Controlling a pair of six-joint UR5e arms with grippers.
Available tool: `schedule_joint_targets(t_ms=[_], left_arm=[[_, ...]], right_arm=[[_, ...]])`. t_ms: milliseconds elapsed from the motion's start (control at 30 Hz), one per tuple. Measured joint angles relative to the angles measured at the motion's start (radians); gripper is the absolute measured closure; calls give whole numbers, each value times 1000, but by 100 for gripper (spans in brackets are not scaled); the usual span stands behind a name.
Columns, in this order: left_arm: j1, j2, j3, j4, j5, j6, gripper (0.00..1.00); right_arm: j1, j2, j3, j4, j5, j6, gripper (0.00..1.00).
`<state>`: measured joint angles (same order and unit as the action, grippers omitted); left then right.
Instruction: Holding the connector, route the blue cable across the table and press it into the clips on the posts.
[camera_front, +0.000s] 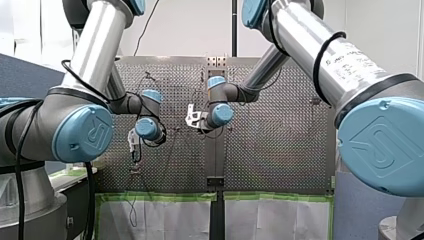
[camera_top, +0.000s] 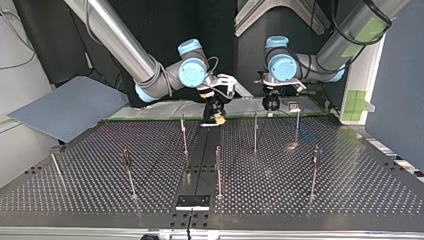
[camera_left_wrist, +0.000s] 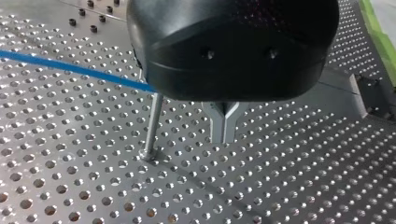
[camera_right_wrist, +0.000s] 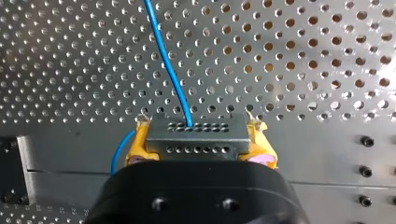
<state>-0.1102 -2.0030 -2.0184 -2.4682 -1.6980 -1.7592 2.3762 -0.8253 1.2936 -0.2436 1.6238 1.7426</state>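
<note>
Metal, perforated except for a plain strip down the middle, the table (camera_front: 280, 150) is reached over by both arms in the front view. In the top view, my right gripper (camera_top: 218, 119) is held low at the table's edge nearest the arms, with my left gripper (camera_top: 271, 105) near it. In the left wrist view, metal fingers (camera_left_wrist: 224, 126) are pressed together on nothing beside a thin steel post (camera_left_wrist: 152, 123), towards which the thin blue cable (camera_left_wrist: 70, 67) is run. In the right wrist view, the grey perforated block connector (camera_right_wrist: 196, 137) is clamped between yellow pads (camera_right_wrist: 137, 144). The cable may be snagged on a post, or torn from the connector, if over-tensioned.

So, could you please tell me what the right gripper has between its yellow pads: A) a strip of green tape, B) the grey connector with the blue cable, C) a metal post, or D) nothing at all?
B: in the right wrist view the grey connector sits clamped between my right gripper's yellow pads, the blue cable running out of it.
</note>
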Motion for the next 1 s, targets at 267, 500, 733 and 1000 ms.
schedule_joint_targets(t_ms=[267,500,733,1000], left_arm=[[10,-1,9,-5,15,-5,99],[7,8,10,-31,17,-2,99],[1,37,10,-51,16,-1,99],[8,43,11,-25,17,-14,99]], right_arm=[[-12,0,-1,-2,-4,0,100],[-14,1,-1,-3,-11,-4,100],[-15,1,-2,-7,-20,-7,100],[-20,1,-5,-10,-22,-7,100]])
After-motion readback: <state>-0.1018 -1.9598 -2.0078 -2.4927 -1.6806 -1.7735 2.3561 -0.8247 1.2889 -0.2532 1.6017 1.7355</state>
